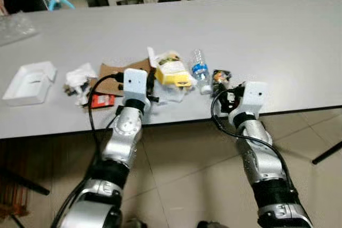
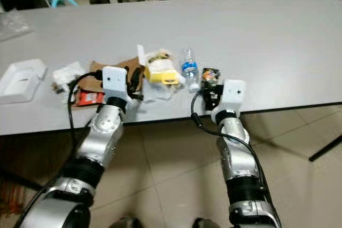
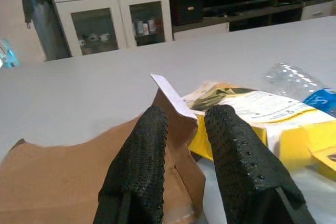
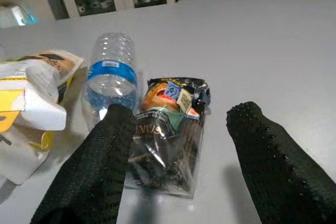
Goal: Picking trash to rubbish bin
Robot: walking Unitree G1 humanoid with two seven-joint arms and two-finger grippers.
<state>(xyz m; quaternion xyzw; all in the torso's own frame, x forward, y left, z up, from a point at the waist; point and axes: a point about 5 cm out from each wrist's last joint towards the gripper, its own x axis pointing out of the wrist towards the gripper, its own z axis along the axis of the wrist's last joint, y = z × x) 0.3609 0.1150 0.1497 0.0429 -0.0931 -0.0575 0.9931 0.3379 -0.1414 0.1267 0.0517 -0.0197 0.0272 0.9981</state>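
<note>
So the trash is all lined up along the near edge of the gray table (image 1: 278,41), right in front of the robot. The right tool (image 4: 181,150) has its two fingers spread wide apart, straddling a dark crinkly snack wrapper (image 4: 168,129) that lies flat on the table. Just beside that is a clear plastic bottle (image 4: 111,74) with a blue label, lying on its side and touching the wrapper's edge.

The wrapper looks super light and floppy, probably slippery film, so I'd guess you want to pinch it across the middle where it bunches up instead of a thin edge. The bottle looks empty, so light too, but it'll roll and squash if squeezed hard.

The left tool (image 3: 186,166) has its fingers only a little apart, with the edge of a brown paper bag (image 3: 68,179) and a white flap sticking up between them. Can't quite tell if it's actually pinching the paper or not. The bag is stiff-ish but tears easily. The yellow box (image 3: 283,129) next to it looks crumpled and light.

Further left there's crumpled white paper (image 1: 80,76), a small red packet (image 1: 101,100) and a white tray (image 1: 31,81).
</note>
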